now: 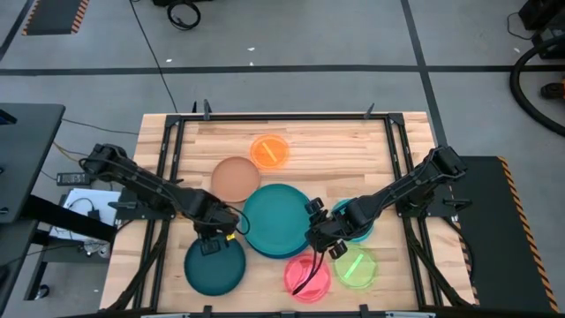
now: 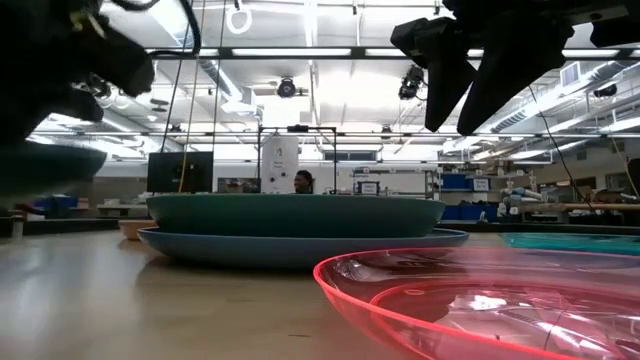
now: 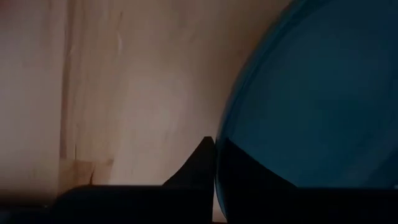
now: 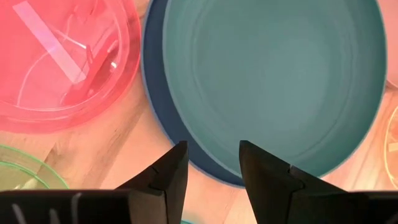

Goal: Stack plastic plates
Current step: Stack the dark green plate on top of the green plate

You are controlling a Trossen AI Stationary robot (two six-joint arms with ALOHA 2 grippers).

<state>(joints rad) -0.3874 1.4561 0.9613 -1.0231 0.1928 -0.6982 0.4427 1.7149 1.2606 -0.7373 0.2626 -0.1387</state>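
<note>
Rim contact was what the coming move turned on. The left gripper (image 1: 212, 238) sat at the top edge of the dark-teal plate (image 1: 214, 266), and in the left wrist view one dark finger (image 3: 198, 163) lay outside the rim while the plate's wall (image 3: 311, 106) rose just past it, so the fingers seemed to be gripping that edge; the low view, where the plate's edge (image 2: 45, 165) showed lifted clear of the table, supported this. The plate spread away from the gripper toward the near table edge. Being round, it had no long axis; it lay roughly level, open side up.

The teal-green plate (image 1: 281, 219), nested in the large blue plate (image 4: 163, 118), lay just beside the left gripper, toward the table's middle. A carry to that stack would probably be short and sideways.

The right gripper (image 1: 320, 231) hovered over the stack's opposite edge with its fingers (image 4: 168, 171) spread and empty, the blue rim showing between them. The pink plate (image 1: 308, 276) and the lime plate (image 1: 355, 266) lay near it, on the side away from the stack, and the cyan plate (image 1: 360, 221) was partly hidden beneath its arm. The tan plate (image 1: 235, 178) and the orange plate (image 1: 269, 151) rested beyond the stack, nearer the left arm.
</note>
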